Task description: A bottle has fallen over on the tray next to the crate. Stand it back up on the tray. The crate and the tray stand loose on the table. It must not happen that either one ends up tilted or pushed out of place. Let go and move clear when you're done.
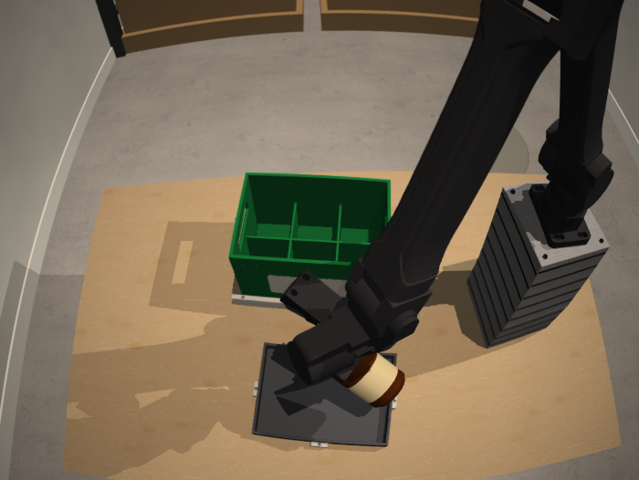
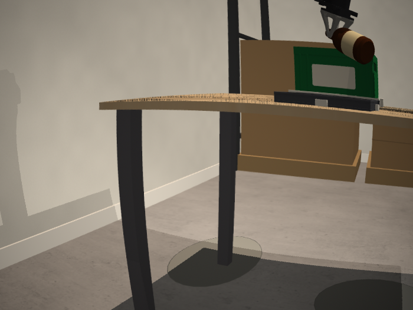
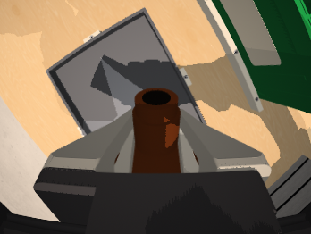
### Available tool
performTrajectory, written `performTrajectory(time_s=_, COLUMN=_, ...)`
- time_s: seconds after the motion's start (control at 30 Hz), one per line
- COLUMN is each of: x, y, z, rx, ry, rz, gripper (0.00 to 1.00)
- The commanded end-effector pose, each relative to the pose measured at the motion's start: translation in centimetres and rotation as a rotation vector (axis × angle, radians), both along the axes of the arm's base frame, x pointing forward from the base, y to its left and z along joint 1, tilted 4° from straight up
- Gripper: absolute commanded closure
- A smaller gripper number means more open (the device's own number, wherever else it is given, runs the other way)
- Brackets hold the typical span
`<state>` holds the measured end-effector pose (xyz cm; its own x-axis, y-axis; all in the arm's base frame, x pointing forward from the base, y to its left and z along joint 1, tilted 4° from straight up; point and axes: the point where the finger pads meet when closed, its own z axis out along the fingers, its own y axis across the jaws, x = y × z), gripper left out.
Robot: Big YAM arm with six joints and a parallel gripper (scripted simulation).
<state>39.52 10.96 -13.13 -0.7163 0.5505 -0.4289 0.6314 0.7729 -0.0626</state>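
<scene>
A brown bottle [image 1: 374,380] [image 2: 353,45] with a cream label hangs in the air over the right side of the dark grey tray [image 1: 335,422] [image 2: 320,98] [image 3: 89,80]. It is tilted, with its base pointing down and to the right. My gripper [image 2: 333,28] [image 3: 155,116] is shut on the bottle's neck [image 3: 155,139]; in the top view the wrist hides the fingers. The bottle is well clear of the tray floor. The green crate [image 1: 309,180] [image 2: 302,66] [image 3: 291,51] stands just behind the tray.
The wooden table [image 1: 154,309] [image 2: 200,101] carries the crate, the tray and the arm's ribbed black pedestal [image 1: 537,268] at the right. Brown boxes [image 2: 293,133] stand on the floor behind the table.
</scene>
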Motion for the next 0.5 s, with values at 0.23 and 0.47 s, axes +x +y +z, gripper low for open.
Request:
performTrajectory(time_s=0.23, x=0.0, y=0.5, z=0.0, rx=-0.023, ry=-0.055, rz=0.0, gripper=1.0)
performTrajectory(time_s=0.47, x=0.2, y=0.6, z=-0.1, rx=-0.051, ry=-0.093, rz=0.003, gripper=1.0)
